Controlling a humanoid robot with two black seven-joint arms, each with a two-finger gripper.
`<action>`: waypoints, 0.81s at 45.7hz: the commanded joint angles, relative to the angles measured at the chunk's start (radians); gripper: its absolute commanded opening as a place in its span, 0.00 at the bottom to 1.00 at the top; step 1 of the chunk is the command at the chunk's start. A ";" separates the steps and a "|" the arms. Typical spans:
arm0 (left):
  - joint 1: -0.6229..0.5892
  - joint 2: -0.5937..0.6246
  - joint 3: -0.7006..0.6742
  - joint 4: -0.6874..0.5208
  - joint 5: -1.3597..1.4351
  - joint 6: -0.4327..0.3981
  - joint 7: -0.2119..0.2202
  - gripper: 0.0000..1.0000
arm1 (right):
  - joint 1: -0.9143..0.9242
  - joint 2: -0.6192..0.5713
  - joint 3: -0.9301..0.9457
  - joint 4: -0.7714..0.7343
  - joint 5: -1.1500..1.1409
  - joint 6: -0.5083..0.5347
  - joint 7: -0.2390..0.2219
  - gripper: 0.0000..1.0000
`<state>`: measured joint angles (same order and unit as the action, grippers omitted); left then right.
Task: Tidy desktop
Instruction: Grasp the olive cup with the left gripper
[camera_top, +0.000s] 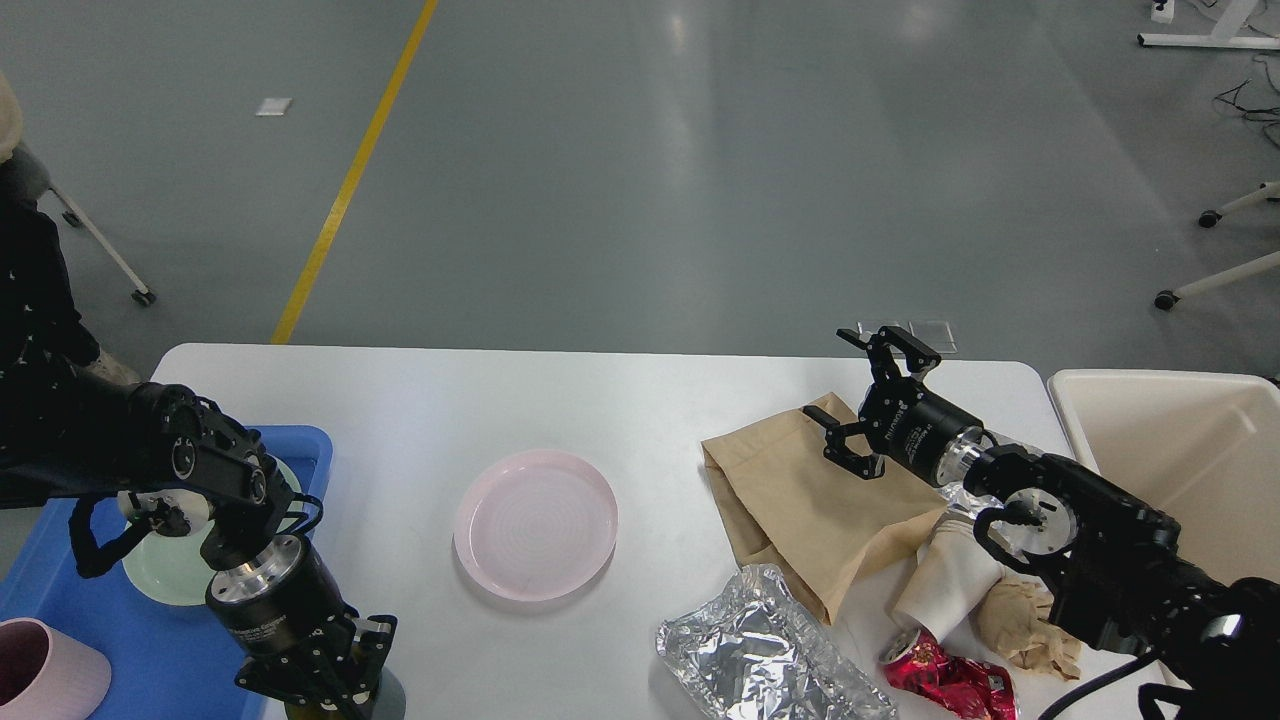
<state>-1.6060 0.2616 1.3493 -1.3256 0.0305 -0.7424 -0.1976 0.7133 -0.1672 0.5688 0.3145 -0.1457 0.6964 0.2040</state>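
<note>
The white desktop (420, 400) carries a pink plate (535, 525) at its middle. On its right side lie a brown paper bag (800, 500), crumpled foil (760, 650), a white paper cup (950, 580), a crushed red can (950, 680) and a wad of brown paper (1020, 620). My right gripper (855, 400) hovers open over the bag's far corner, holding nothing. At the front edge my left gripper (325, 685) points down onto a dark olive cup (392, 697) and covers most of it. Its fingers are cut off by the view's edge.
A blue tray (170, 650) at the left holds a pale green plate (165, 575) and a pink cup (45, 670). A cream bin (1180, 450) stands beyond the table's right end. A person in black sits at the far left.
</note>
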 joint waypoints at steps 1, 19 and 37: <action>0.001 0.011 0.001 0.002 0.002 0.000 0.001 0.01 | 0.000 0.000 0.000 0.000 0.000 0.000 0.000 1.00; -0.002 0.019 0.002 0.019 0.002 0.028 0.003 0.64 | 0.000 0.000 0.000 0.000 0.000 0.000 0.000 1.00; 0.064 -0.002 -0.006 0.091 0.002 0.225 0.003 0.66 | 0.000 0.000 0.000 0.000 0.000 0.000 0.000 1.00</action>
<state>-1.5619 0.2695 1.3464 -1.2397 0.0328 -0.5707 -0.1948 0.7133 -0.1672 0.5689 0.3145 -0.1457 0.6964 0.2040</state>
